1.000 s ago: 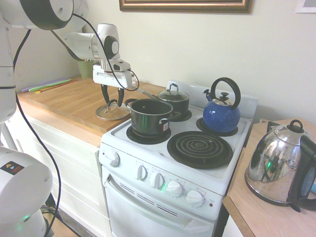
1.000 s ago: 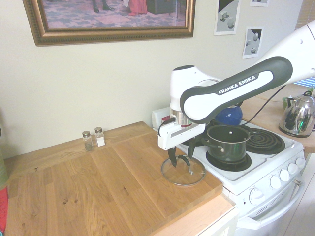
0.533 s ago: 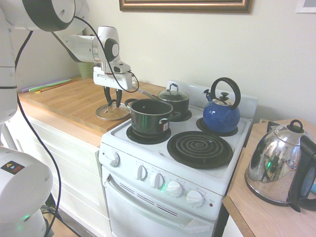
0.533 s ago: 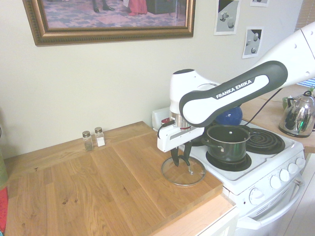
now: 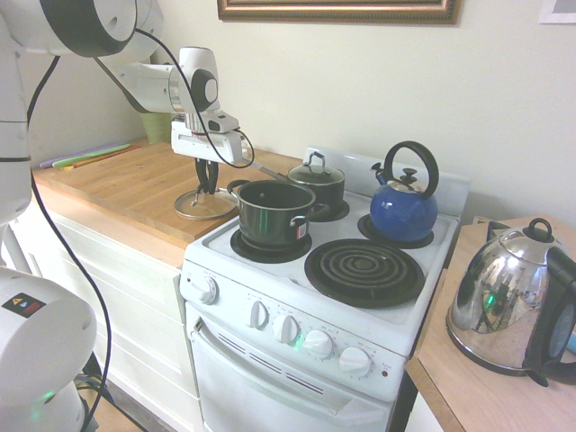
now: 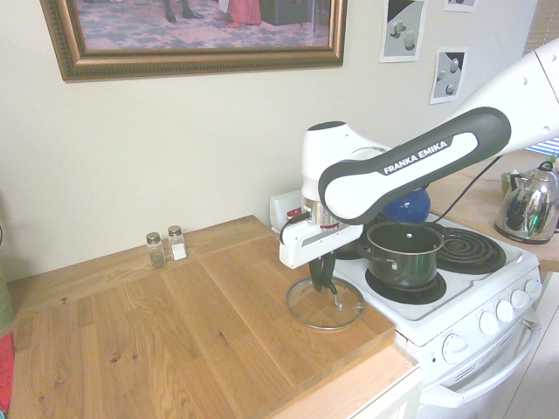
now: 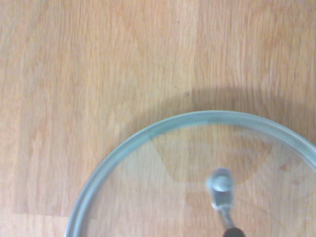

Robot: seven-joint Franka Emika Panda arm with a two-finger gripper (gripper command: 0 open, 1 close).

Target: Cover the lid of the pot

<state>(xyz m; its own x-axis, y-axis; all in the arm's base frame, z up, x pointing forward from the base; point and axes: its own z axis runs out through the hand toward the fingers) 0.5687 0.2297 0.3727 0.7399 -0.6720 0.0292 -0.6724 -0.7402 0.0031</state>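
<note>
First exterior view: the gripper (image 5: 208,187) hangs straight down over the lid (image 5: 205,204), which lies flat on the wooden worktop (image 5: 117,184) near the edge that meets the stove (image 5: 396,306). The fingers look drawn together around the lid's arched handle, so I read them as clenched on it, though the handle itself is hidden behind them. The pot (image 5: 273,212) stands open on the stove's near burner, just beside the lid. Second exterior view: same arrangement from the other side; the gripper (image 6: 324,282) is closed narrowly at the middle of the lid (image 6: 325,304), whose rim appears to rest on the worktop (image 6: 175,340), and the pot (image 6: 403,252) is next to it on the stove (image 6: 454,319). Wrist view: the lid (image 7: 163,187) fills the lower part, clear glass with a pale rim over wood grain of the worktop (image 7: 98,64); it looks level. Judgement: the grip should be checked as firm before lifting, since an arched handle can slip. Lift straight up until the lid clears the pot's rim, carry it level across, centre it over the pot, then lower it gently so the glass seats evenly.
</note>
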